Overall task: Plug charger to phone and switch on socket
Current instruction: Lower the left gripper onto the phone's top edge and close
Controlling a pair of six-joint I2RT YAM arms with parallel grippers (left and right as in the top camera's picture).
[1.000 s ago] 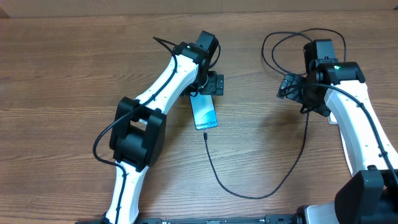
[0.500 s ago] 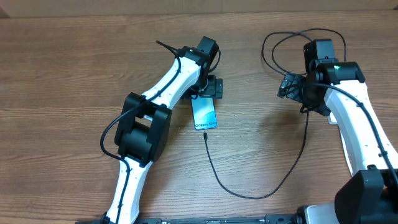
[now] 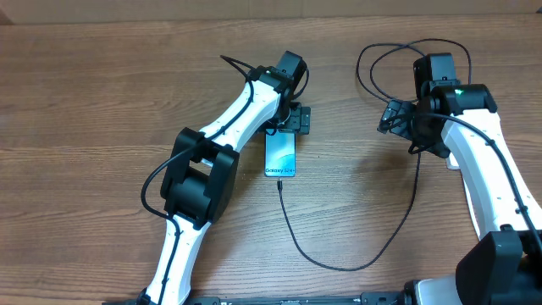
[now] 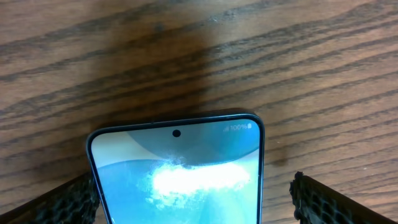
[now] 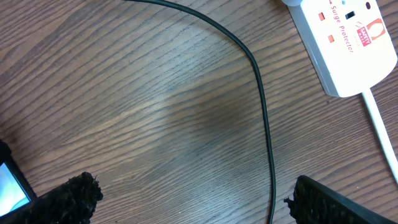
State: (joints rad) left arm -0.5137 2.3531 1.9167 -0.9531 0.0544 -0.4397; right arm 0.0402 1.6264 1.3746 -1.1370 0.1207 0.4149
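The phone (image 3: 280, 154) lies face up on the wooden table with its light-blue screen lit, and it fills the lower left wrist view (image 4: 177, 168). My left gripper (image 3: 292, 119) is open and straddles the phone's top end (image 4: 193, 202), its fingers on either side. The charger cable (image 3: 339, 264) runs from the phone's lower edge in a loop to the right and crosses the right wrist view (image 5: 261, 93). The socket (image 5: 345, 43) shows at the top right there, with red markings. My right gripper (image 3: 394, 119) is open and empty above the table (image 5: 199, 202).
The socket's thick white cord (image 5: 382, 124) runs down the right edge of the right wrist view. The black cable makes a loop (image 3: 398, 55) at the back right of the table. In the overhead view the right arm hides the socket.
My left gripper has shifted slightly right, and the phone has turned from tilted to nearly straight. The right arm has not moved.
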